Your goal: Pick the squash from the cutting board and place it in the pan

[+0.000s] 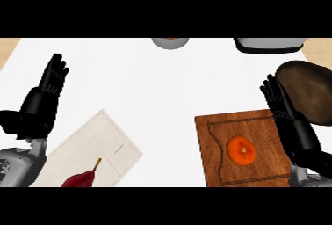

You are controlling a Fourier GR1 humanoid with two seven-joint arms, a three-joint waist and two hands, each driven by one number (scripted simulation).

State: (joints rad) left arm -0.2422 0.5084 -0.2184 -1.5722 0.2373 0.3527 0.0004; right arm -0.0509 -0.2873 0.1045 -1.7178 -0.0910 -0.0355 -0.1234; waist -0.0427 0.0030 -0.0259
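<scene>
The round orange squash [242, 150] lies untouched in the middle of the brown wooden cutting board [214, 154] at the near right, and the right hand [285, 110] stands just beside it with fingers straight and holding nothing — so the pick should, I judge, come down over the squash before carrying it right and farther off to the dark round pan [311, 94]. The left hand [45, 99] rests open at the left edge. The white counter [168, 88] also carries a pale paper sheet [97, 149] with a dark red vegetable [81, 179] at the near left — two grey vessels sit at the far edge.

Orange squash [242, 150] lies on wooden cutting board [214, 145], lower right of frame; dark pan [311, 90] just above; right hand [285, 107] open between them; left hand [45, 94] open, left edge
</scene>
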